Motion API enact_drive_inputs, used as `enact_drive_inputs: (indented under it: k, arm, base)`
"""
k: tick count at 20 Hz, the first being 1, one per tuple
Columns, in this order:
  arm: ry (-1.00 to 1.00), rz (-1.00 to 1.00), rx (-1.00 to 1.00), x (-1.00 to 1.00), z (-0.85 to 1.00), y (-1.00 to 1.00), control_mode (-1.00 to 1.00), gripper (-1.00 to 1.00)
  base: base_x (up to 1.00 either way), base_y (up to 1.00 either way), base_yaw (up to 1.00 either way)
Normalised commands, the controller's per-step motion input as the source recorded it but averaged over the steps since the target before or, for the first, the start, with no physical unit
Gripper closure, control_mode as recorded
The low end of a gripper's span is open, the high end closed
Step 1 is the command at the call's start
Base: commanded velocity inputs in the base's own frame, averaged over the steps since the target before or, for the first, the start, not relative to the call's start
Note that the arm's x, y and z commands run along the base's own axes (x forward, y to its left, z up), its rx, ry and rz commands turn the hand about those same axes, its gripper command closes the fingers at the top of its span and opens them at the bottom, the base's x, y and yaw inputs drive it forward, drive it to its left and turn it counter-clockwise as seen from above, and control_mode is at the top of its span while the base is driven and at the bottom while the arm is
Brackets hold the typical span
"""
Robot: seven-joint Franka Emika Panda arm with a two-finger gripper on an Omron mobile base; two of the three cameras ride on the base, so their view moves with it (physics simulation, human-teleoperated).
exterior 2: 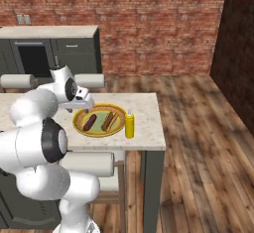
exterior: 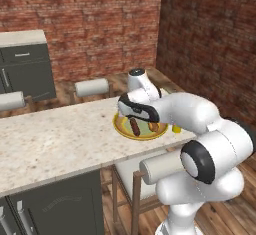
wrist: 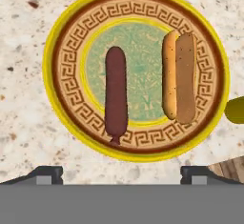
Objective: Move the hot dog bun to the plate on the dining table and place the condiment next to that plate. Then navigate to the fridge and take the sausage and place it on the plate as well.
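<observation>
Brick-walled kitchen (exterior 2: 149,24); speckled dining table (exterior: 55,139) bears the plate (wrist: 62,42).

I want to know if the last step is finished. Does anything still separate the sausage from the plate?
Nothing visible does. The sausage already lies on the plate, apart from the hot dog bun, and the open gripper above holds nothing. The condiment stands on the dining table beside the plate.

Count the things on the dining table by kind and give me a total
Plates: 1, plate
Sausages: 1, sausage lying on the plate
Buns: 1, bun on the plate beside the sausage
Condiment bottles: 1, yellow condiment standing just off the plate's rim
Total: 4
</observation>
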Motion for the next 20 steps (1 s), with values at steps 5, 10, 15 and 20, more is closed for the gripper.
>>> enact_drive_inputs:
  k: [5,10,15,20]
  arm:
    - [0.00,0.00,0.11,-1.00,0.91,-0.41,-1.00,-1.00]
    - [0.02,0.00,0.13,-1.00,0.48,-0.43,-1.00,-1.00]
    - [0.02,0.00,0.06,-1.00,0.10,-0.14,-1.00,-1.00]
    - [0.00,0.01,0.00,-1.00,0.06,0.14,-1.00,-1.00]
  base:
    - [0.00,0.00,0.00]
    - [0.00,0.00,0.00]
    - [0.00,0.00,0.00]
    - [0.00,0.00,0.00]
